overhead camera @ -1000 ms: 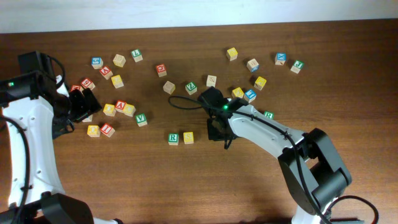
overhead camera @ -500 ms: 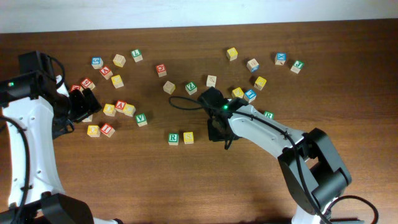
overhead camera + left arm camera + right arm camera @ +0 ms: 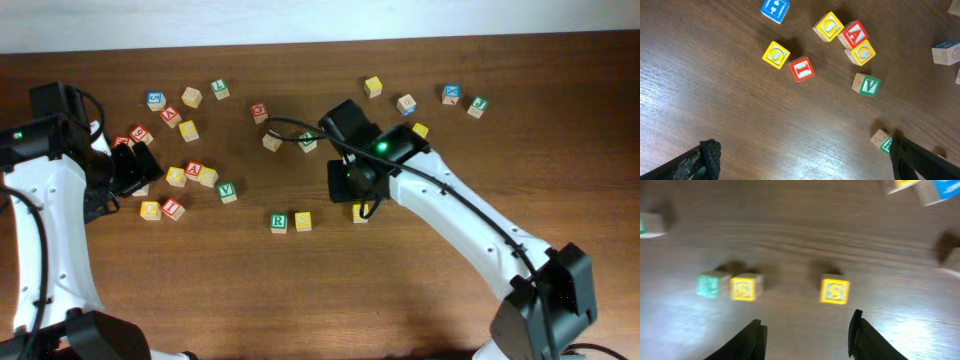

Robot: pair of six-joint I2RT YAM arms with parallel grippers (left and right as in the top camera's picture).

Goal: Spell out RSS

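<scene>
The right gripper (image 3: 806,324) hangs over the table (image 3: 200,300) with its two dark fingers (image 3: 756,340) part open and nothing held between them. Just ahead of that gap, apart from both fingers, the second S cube (image 3: 834,291) sits flat on the wood with its yellow S face up. The wrist picture is smeared, so finer detail is lost. Take the R cube (image 3: 279,222) as the mark. Seen from overhead, the first S cube (image 3: 302,221) stands just beside it on the right, so close that I cannot tell whether the two touch. The second S cube lies farther out on that same side, past the first S cube with a clear gap, and a shade farther back than the R cube. The right arm (image 3: 460,230) slants from above that cube to the near right corner. The left gripper (image 3: 801,142) is well to the left of the R cube and farther back, its fingers (image 3: 707,160) wide apart and empty. Between it and the R cube sits a green V cube (image 3: 228,191), left of and behind the R cube. Farther left lie a red I cube (image 3: 173,209) and a yellow O cube (image 3: 150,210), side by side.
</scene>
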